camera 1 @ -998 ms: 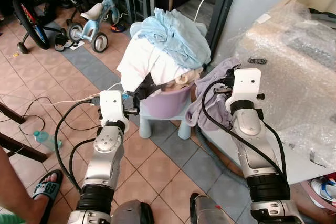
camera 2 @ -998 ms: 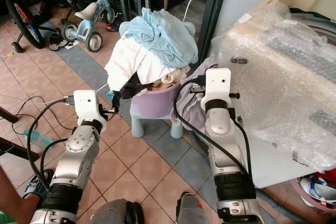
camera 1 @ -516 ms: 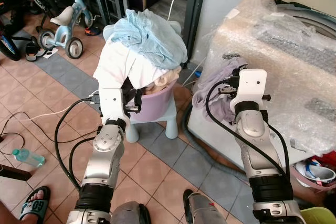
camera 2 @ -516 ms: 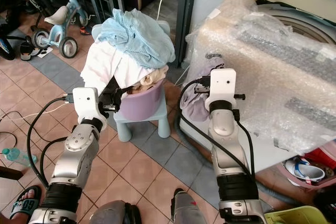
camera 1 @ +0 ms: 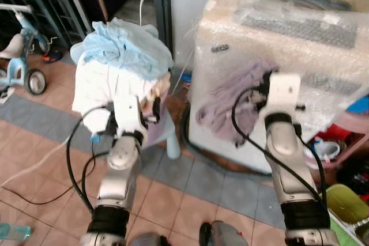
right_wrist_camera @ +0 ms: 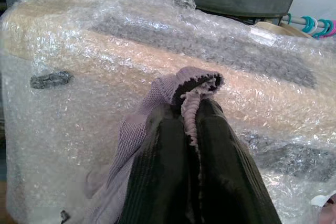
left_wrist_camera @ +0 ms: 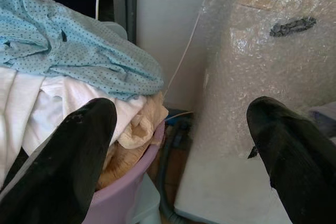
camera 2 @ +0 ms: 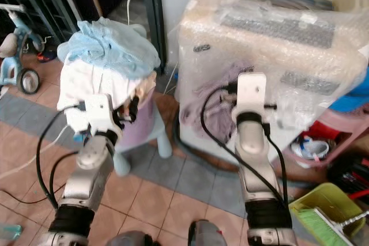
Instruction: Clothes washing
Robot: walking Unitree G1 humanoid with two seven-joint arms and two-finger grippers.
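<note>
My right gripper [right_wrist_camera: 191,109] is shut on a fold of a mauve knitted garment [camera 1: 222,105], which hangs against the front of the bubble-wrapped washing machine [camera 1: 300,33]. The machine's lid is up at the back. My left gripper [left_wrist_camera: 181,111] is open and holds nothing; it sits close in front of a purple laundry basket [left_wrist_camera: 134,182]. The basket is heaped with a light blue dotted cloth [camera 1: 124,47], a white garment [camera 1: 95,84] and a cream piece [left_wrist_camera: 139,124]. It stands on a pale blue stool [camera 1: 172,145].
A dark hose [camera 1: 190,142] curls on the floor at the machine's base. A child's tricycle [camera 1: 17,61] stands at the far left. A green bin [camera 1: 346,211] and a pink basin [camera 1: 340,142] sit at the right. Tiled floor lies in front.
The view has swung right, so the washing machine now sits in the centre and the bicycles have left the picture. The mauve garment stays in my right gripper; my left gripper stays open by the basket.
</note>
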